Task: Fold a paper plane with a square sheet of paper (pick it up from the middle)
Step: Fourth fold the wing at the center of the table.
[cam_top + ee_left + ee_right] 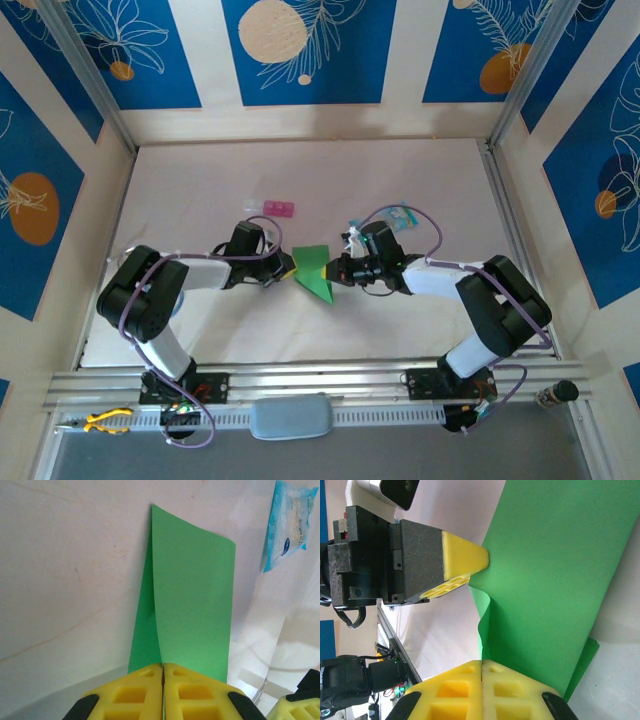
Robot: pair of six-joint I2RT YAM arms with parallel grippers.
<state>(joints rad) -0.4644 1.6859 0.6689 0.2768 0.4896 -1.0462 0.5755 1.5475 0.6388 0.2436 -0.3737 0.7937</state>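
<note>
- Yellow-handled pliers (105,421): lie on the metal rail at the near left corner, off the white surface (200,190).
- Left arm (150,295): reaches from its base toward the middle of the surface, with the forearm running rightward.
- Pink block (272,208): lies flat on the surface beyond the left wrist, apart from the paper.
- Left claw (286,270): fully closed, its yellow fingers pressed together on the left edge of the square sheet of paper (313,270). In its own wrist view the left claw (163,667) shows no gap between the fingers, and the green paper emerges from between them.
- Square sheet of paper (192,605): bright green and unmarked, at the middle of the surface, between the two claws and pinched by both. It is folded over. A wide front panel and a narrower layer behind it meet along a crease that runs from the left claw to a far point. Whether any part rests on the surface cannot be told.
- Right claw (335,270): fully closed on the right edge of the sheet. In the right wrist view the right claw (481,664) grips the near edge, and the paper (555,570) buckles in a soft wave toward the left claw (481,560), which is on the left edge.
- Pale blue packet (400,215): lies on the surface beyond the right wrist, near it and clear of the paper.
- Right arm (495,305): extends leftward from its base.
</note>
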